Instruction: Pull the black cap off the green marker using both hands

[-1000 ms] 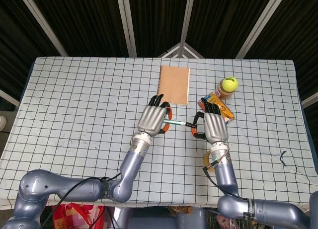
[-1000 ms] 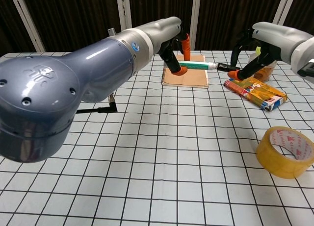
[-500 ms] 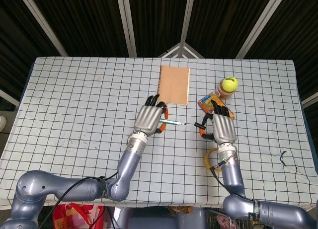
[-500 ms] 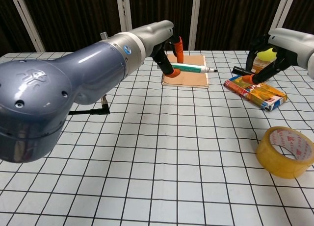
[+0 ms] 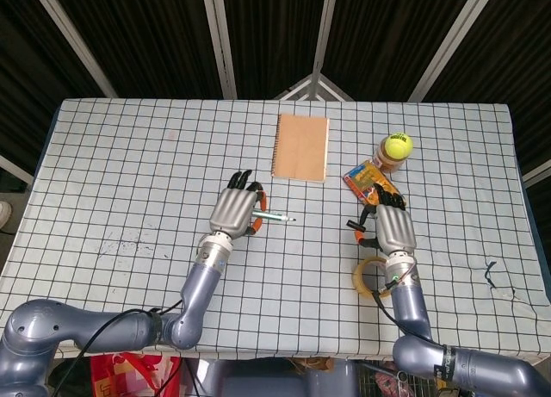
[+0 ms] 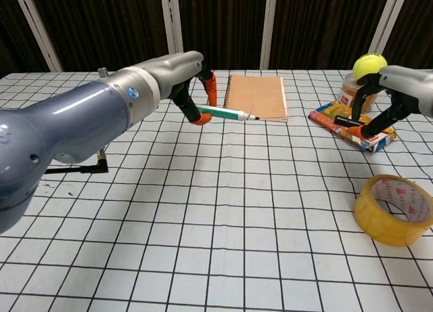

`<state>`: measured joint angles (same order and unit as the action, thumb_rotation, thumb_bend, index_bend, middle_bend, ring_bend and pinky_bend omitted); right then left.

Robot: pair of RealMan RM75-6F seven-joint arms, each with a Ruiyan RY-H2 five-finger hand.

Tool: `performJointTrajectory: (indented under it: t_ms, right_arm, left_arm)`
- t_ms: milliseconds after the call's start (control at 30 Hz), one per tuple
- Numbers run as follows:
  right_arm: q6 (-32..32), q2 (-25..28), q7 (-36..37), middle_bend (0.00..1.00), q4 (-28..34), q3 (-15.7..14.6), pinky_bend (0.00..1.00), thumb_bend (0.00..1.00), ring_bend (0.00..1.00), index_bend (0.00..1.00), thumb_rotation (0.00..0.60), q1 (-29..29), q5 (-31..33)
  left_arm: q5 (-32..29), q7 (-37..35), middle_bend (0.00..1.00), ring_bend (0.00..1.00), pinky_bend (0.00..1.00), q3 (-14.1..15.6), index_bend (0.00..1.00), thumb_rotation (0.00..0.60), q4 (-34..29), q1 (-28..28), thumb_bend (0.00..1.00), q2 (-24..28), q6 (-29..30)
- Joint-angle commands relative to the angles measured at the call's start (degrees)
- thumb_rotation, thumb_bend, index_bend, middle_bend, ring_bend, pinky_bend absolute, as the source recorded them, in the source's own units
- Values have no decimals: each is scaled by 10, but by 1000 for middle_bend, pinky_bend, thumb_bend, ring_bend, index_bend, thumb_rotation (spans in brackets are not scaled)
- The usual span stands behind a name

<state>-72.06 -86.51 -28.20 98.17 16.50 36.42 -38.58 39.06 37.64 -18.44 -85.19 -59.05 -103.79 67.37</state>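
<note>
My left hand grips the green marker by its rear end, above the table; its bare tip points right, uncapped. My right hand pinches the black cap between thumb and finger, well to the right of the marker tip. A wide gap separates marker and cap.
A brown notebook lies behind the marker. A colourful box sits under the right hand, with a jar topped by a tennis ball behind. A yellow tape roll lies near the front right.
The cap came off the marker. My left hand has carried the marker left and nearer; my right hand has drawn the cap away to the right.
</note>
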Motion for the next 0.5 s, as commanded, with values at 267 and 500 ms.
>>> performJointTrajectory:
  t_ms: [267, 500]
  right_arm:
    - [22, -32, -3, 73, -42, -8, 9, 396, 88, 462, 600, 6, 11]
    - [27, -32, -30, 43, -28, -3, 0, 205, 44, 86, 600, 13, 52]
  left_arm:
    - [37, -59, 229, 0, 0, 29, 549, 600, 36, 35, 517, 0, -29]
    - [61, -95, 108, 0, 0, 36, 116, 600, 31, 51, 524, 16, -59]
